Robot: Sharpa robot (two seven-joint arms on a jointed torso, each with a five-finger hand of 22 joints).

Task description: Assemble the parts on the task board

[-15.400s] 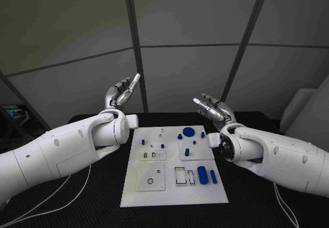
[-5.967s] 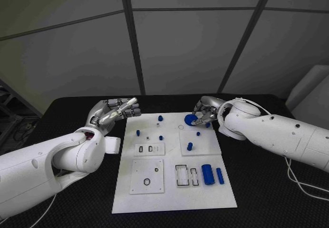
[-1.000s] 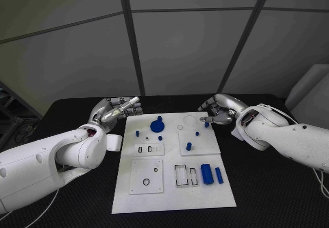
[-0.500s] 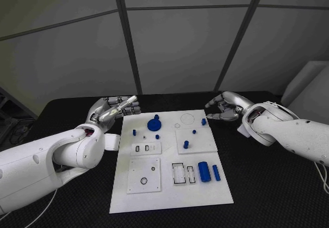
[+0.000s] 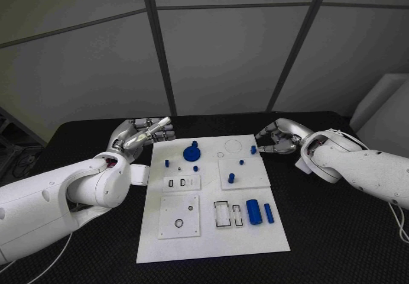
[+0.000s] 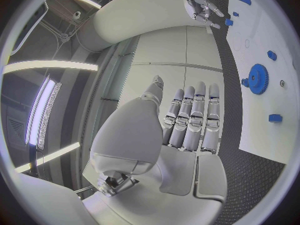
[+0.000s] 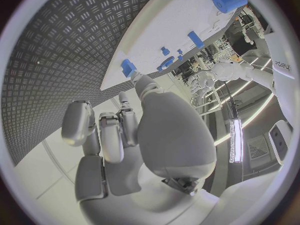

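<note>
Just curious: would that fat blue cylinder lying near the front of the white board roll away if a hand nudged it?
Probably. The fat blue cylinder lies on its side on the flat white board, so a sideways nudge might roll it. It looks like rigid plastic, likely light and smooth, perhaps slippery.

The left arm (image 5: 59, 195) enters from the lower left of the head view and rises toward the frame's middle left, ending in the left hand (image 5: 140, 135) with fingers extended side by side, holding nothing. The right arm (image 5: 366, 168) comes in from the right edge; the right hand (image 5: 277, 139), at centre right, has its fingers curled inward, empty.
</note>
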